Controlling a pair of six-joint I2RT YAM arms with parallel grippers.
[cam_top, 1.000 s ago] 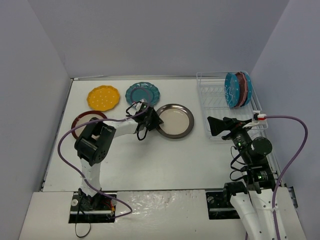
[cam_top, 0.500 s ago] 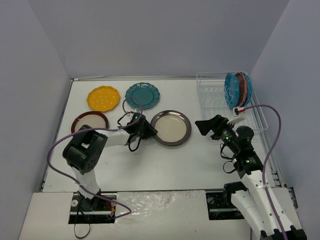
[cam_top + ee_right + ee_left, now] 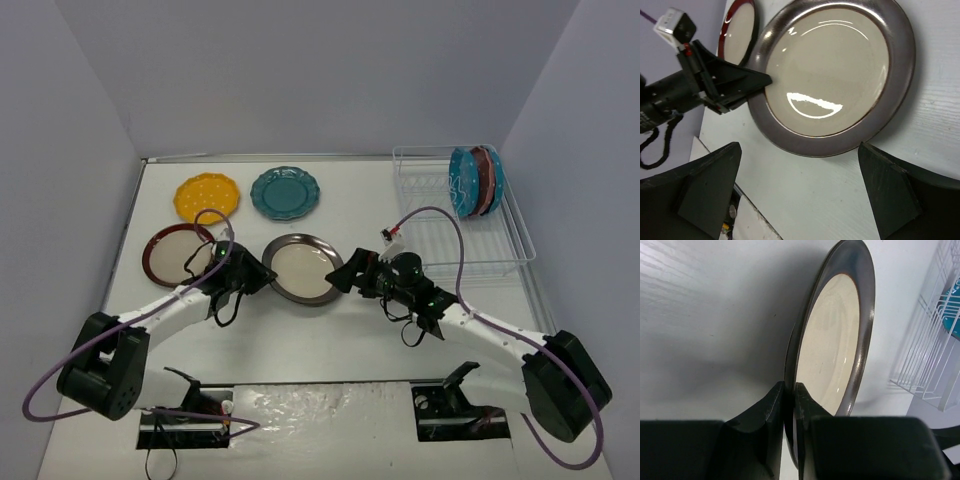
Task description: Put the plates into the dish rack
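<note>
Left to right across the worktop (image 3: 330, 340). Near the left edge the maroon-rimmed plate (image 3: 178, 252) lies flat. Beyond it, toward the far-left corner, is the yellow plate (image 3: 206, 196), and next along the far edge is the teal plate (image 3: 285, 192). We see neither tool touching any of these three.

At mid-worktop lies the brown-rimmed plate (image 3: 303, 269), cream in the centre, between the two tools. The left tool (image 3: 790, 390) is pressed together on this plate's left rim, with one finger on each face of it, as the left wrist view shows. We cannot tell whether the plate is clear of the surface. The right tool (image 3: 345, 278) is spread wide and holds nothing. Its fingers point at the plate's right rim, near it but apart.

In the far-right corner stands the dish rack (image 3: 430, 205). The stowed plates (image 3: 475, 180), which we count as three, stand on edge close together at its far right end. The rest of its slots are bare.

We judge the task under half done: three plates are racked and four are left on the worktop. The step in hand appears to be the pick-up of the brown-rimmed plate. The rack lies well to the right, so a transfer to the right arm seems likely.
</note>
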